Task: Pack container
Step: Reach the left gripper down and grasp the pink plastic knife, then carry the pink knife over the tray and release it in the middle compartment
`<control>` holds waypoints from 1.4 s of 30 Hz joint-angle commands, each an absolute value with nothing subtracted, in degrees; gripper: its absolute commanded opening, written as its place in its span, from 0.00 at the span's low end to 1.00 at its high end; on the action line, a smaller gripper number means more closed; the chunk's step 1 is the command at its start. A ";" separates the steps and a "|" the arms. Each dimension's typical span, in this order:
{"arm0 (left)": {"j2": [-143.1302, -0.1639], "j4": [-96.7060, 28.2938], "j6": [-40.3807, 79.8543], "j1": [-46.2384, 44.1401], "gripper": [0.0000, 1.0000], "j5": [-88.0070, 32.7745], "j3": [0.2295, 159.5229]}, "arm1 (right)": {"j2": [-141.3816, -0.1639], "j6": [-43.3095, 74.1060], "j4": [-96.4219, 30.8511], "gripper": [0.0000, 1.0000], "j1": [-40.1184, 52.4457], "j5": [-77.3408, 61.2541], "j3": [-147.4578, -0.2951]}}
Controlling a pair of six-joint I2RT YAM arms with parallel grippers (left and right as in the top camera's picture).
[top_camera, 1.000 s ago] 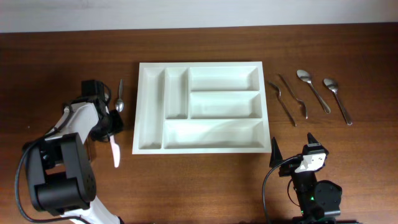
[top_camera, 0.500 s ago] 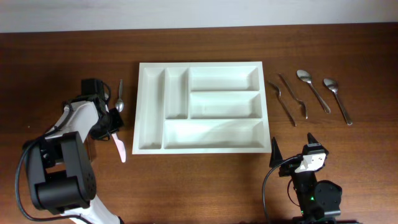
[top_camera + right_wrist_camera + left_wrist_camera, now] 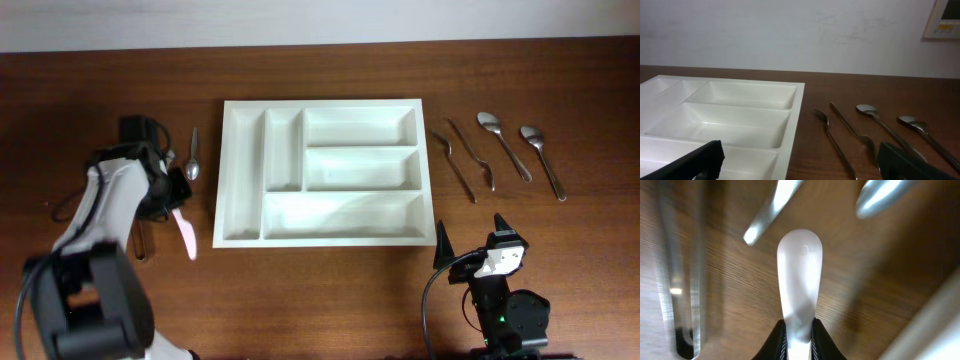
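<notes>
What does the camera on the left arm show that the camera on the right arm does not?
Only the left wrist view: the left claw shut on a white plastic utensil, with a spoon bowl and a blurred metal handle lying close by.
Only the right wrist view: the compartments of the white tray, forks and spoons beside it, the pale wall, and the right claw, open.
Both: the brown wooden table and the white tray's edge.

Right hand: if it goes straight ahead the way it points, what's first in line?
Most likely the nearest fork, or the bare table strip between it and the container rim. Right hand aims between them; depth unclear.
</notes>
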State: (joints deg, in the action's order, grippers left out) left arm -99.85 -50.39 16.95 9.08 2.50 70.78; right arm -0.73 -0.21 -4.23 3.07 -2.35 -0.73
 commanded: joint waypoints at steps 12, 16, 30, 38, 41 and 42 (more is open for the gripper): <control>-84.23 -43.70 11.88 0.10 0.02 -8.43 73.03 | -0.21 -0.14 -4.32 0.99 2.81 -1.63 -0.32; -84.29 -39.59 11.86 -5.28 0.02 -8.36 73.03 | -0.19 -0.14 -4.29 0.99 2.81 -1.65 -0.32; -84.53 -34.68 -5.58 -19.07 0.02 -7.88 73.01 | -0.21 -0.14 -4.29 0.99 2.81 -1.65 -0.32; -88.36 -34.72 -31.90 -27.42 0.02 -20.01 73.01 | -0.19 -0.14 -4.32 0.99 2.81 -1.63 -0.32; -91.24 -35.53 -39.33 -29.45 0.02 -21.43 73.01 | -0.19 -0.14 -4.29 0.99 2.81 -1.65 -0.32; -92.33 -35.86 -41.32 -30.00 0.02 -21.45 73.01 | -0.19 -0.14 -4.29 0.99 2.81 -1.65 -0.32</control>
